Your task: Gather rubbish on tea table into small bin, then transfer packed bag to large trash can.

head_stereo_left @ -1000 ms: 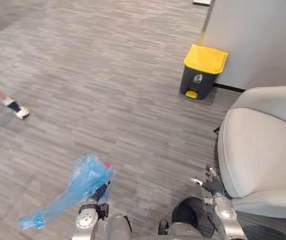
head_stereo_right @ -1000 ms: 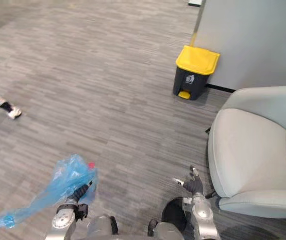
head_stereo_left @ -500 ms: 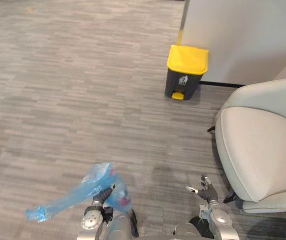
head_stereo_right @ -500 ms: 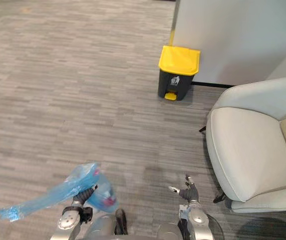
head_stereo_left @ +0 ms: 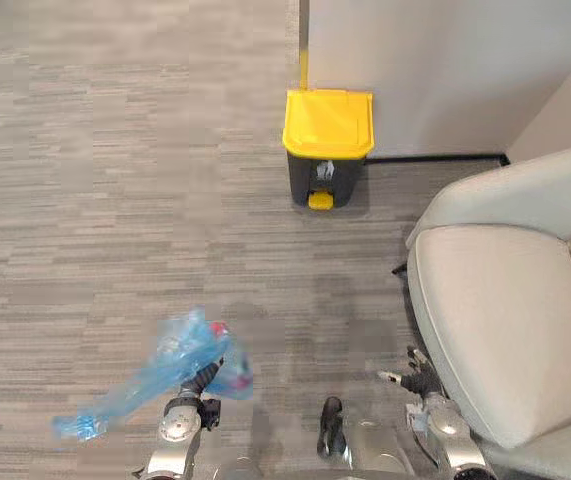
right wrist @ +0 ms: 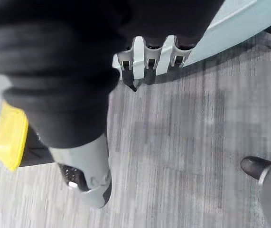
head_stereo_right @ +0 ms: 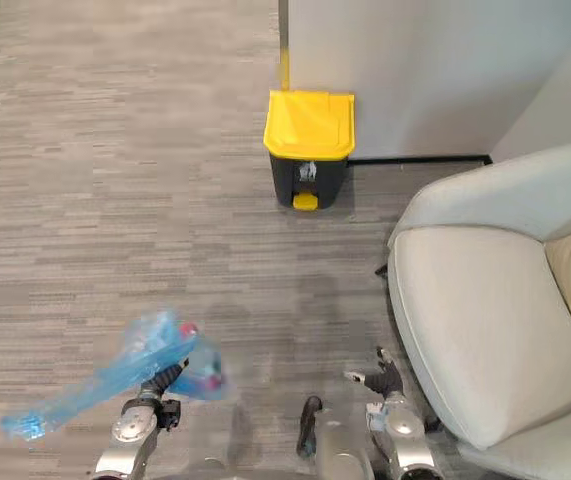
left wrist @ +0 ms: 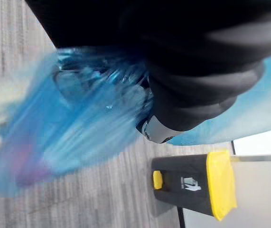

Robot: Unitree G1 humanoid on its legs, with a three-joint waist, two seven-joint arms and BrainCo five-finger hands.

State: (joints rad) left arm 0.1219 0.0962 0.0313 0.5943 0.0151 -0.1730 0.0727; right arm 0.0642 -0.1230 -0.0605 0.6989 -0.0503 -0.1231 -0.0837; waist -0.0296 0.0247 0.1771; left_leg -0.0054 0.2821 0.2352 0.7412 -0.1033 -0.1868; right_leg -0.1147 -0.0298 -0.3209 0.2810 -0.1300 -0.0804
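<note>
Grey carpeted floor bears a yellow-lidded bin and pale armchair.

No words or nos. for you to read anywhere here. The only sign is a small white pictogram on the dark front of the large trash can, betw. its yellow lid and yellow pedal. You get it closer in the left wrist view, where it's prob. a figure dropping litter, though it's too small to be sure. No lettering is legible beside it.
</note>
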